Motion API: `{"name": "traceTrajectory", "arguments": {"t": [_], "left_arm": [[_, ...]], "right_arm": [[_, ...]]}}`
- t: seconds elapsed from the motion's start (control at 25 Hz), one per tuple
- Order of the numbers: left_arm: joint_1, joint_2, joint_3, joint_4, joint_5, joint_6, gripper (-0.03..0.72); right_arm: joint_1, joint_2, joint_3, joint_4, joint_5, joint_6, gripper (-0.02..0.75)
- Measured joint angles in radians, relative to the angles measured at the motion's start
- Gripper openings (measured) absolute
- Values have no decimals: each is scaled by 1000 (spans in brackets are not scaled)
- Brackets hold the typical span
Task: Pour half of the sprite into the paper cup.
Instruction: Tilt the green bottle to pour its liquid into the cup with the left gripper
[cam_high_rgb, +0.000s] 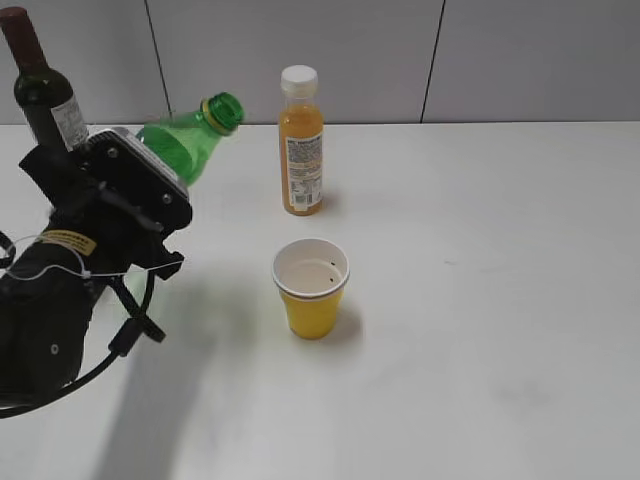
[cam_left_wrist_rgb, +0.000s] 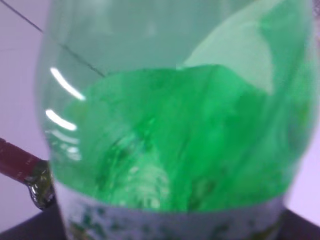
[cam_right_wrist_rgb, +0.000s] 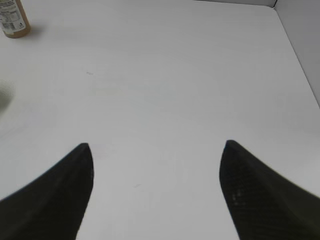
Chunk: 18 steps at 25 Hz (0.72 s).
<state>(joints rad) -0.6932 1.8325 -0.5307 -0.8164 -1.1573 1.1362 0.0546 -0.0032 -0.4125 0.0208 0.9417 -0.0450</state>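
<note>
— How far along is the pour?

— Not begun, I'd judge. The left gripper (cam_high_rgb: 150, 190) is clamped on the sprite bottle (cam_high_rgb: 185, 143), which is lifted and tilted, open mouth pointing up and right. It sits well left of and behind the paper cup (cam_high_rgb: 311, 288), not over it. The cup's white inside looks dry.

— And the other arm?

— The right gripper (cam_right_wrist_rgb: 156, 192) hangs over bare table (cam_right_wrist_rgb: 175, 75), jaws wide apart, holding nothing.

— So what's left?

— Carry the mouth over the cup, tip further, stop at half.

— Any writing?

— The juice bottle (cam_high_rgb: 301, 140) behind the cup has a printed label, the wine bottle (cam_high_rgb: 42, 85) a white one — both too small to read.
</note>
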Motion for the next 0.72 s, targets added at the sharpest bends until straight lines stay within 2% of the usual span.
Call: {"name": "traceTrajectory", "arguments": {"t": [0.2, 0.72], "left_arm": [[-1, 52, -1, 0, -2, 103, 454], [-31, 70, -1, 11, 2, 208, 453]], "right_arm": [[0, 0, 0, 0, 0, 0, 592], [0, 0, 0, 0, 0, 0, 592]]}}
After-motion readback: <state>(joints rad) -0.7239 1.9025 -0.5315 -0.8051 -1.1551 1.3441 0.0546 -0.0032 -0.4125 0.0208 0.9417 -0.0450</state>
